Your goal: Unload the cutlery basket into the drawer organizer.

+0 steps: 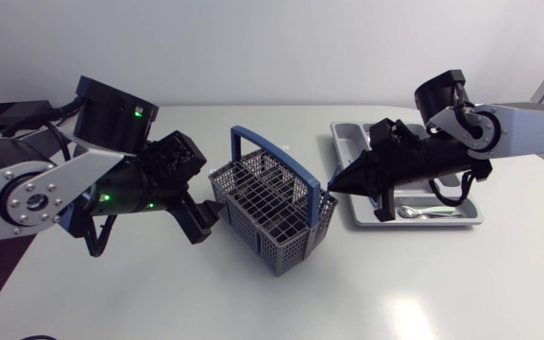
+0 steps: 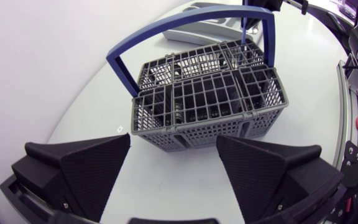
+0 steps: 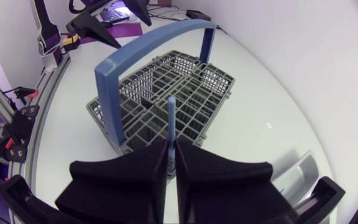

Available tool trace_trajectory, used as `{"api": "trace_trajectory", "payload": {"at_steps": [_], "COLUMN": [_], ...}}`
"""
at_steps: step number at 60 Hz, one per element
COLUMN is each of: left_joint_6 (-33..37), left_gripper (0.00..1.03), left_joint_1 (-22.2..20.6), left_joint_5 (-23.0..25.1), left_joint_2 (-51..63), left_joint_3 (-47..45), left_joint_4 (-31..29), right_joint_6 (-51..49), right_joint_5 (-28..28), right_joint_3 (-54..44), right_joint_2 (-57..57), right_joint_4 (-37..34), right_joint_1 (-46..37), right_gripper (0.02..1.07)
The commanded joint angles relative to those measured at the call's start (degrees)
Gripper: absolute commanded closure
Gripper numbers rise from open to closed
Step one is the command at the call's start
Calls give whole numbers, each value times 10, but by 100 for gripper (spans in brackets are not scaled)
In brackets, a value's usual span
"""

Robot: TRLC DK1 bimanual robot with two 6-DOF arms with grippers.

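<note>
Left gripper (image 2: 173, 163) stands wide open with nothing in it, its two broad fingers (image 2: 95, 165) spread just short of the cutlery basket (image 2: 197, 127) on the side away from the organizer. The basket's near wall lies straight ahead of the gap, close to the fingers but not touching them. The basket sits on the table between the two arms, with its blue handle (image 2: 166, 25) arching over its middle.

At the basket's opposite corner, the right gripper (image 3: 172, 155) is closed on a thin blue-handled utensil (image 3: 171, 115), with both fingers pressed against it from two sides. The utensil's long axis runs straight out from the fingertips down toward the basket, close to upright, beside one foot of the blue handle. I cannot tell whether its lower end is still inside a compartment or just above the rim.

Beyond the basket on the right arm's side lies the drawer organizer (image 1: 348, 142), near the basket's corner but apart from it. A spoon (image 1: 421, 212) already lies in the front compartment.

My judgement is that the coming move belongs to the right arm. The piece must rise along its own axis until it clears the basket's grid and handle. Then it travels away from the basket, over the organizer, and turns to lie flat along a compartment.
</note>
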Motion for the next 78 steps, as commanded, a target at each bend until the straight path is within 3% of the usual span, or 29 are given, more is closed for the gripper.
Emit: {"api": "trace_trajectory", "payload": {"at_steps": [1,21,42,61,78], "left_joint_6": [-11,-11,-11,-10,-10], "left_gripper": [7,7,7,7,7], "left_joint_1": [-5,-8,-8,-9,-9], "left_joint_5": [5,4,3,3,3], "left_joint_2": [-8,-14,-17,-16,-16], "left_joint_3": [-11,-13,-14,-13,-7], "left_joint_4": [-6,-8,-10,-10,-16], "right_joint_6": [14,23,28,34,59], "right_joint_5": [0,-29,-33,52,104], "right_joint_3": [20,132,304,400,561], "right_joint_2": [-24,-59,6,140,308], "right_joint_4": [-17,-134,-273,-363,-481], "right_joint_1": [-1,-45,-140,-146,-152], "right_gripper": [102,102,102,102,102]}}
